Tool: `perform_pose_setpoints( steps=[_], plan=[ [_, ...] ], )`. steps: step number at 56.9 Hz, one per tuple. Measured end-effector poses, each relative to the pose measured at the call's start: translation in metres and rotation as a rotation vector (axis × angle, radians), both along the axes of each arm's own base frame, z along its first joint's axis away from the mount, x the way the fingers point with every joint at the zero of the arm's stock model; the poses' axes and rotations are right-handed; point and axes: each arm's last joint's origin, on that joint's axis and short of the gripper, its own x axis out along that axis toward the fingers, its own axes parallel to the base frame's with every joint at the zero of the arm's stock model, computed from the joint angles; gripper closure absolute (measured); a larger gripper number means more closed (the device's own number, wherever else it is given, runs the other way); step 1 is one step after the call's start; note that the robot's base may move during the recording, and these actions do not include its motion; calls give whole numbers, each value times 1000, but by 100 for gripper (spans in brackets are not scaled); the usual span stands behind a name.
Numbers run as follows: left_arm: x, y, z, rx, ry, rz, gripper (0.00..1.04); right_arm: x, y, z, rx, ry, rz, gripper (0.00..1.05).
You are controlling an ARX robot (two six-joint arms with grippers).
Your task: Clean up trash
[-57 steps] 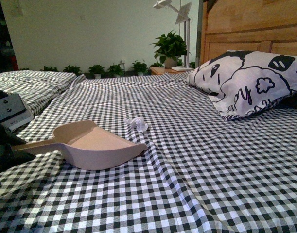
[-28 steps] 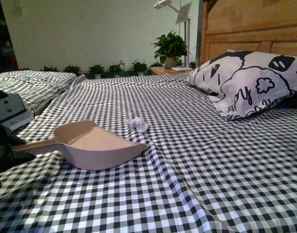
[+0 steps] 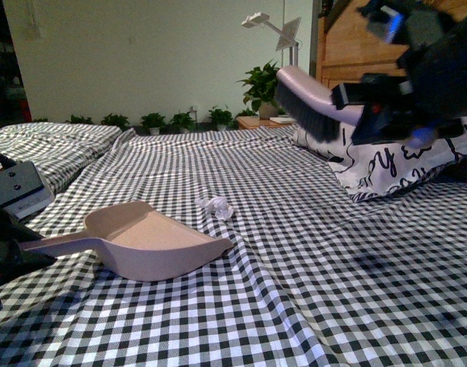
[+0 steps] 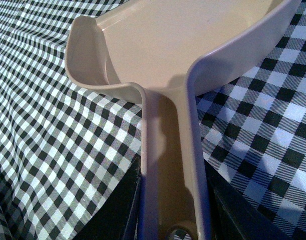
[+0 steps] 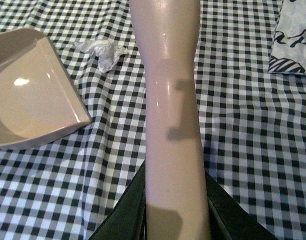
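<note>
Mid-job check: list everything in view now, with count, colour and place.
trash: one, white crumpled wad, on the sheet just beyond the dustpan's mouth.
dustpan: one, pale pink, on the sheet, front left.
brush: one, pink handle, black bristles, raised at right.
sheet: one, black-and-white check, over the bed.
pillow: one, white with black print, right.
headboard: one, wood, behind the pillow.
potted plants: several, green, along the far wall.
left gripper: jaws shut on the dustpan handle.
right gripper: jaws shut on the brush handle.

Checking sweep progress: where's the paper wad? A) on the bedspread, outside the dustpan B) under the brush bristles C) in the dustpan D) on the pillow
A: the paper wad lies on the bedspread apart from the dustpan, with the brush raised in the air.
</note>
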Motion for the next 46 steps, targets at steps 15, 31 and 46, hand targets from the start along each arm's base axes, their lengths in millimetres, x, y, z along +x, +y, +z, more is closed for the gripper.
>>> perform_pose_setpoints(
  steps=[15, 31, 46],
  plan=[
    [0, 0, 0, 0, 0, 0, 76, 42, 23, -29, -156, 81, 3, 84],
    [0, 0, 0, 0, 0, 0, 76, 62, 53, -71, -225, 169, 52, 84],
    [0, 0, 0, 0, 0, 0, 76, 65, 67, -90, -233, 202, 82, 84]
  ],
)
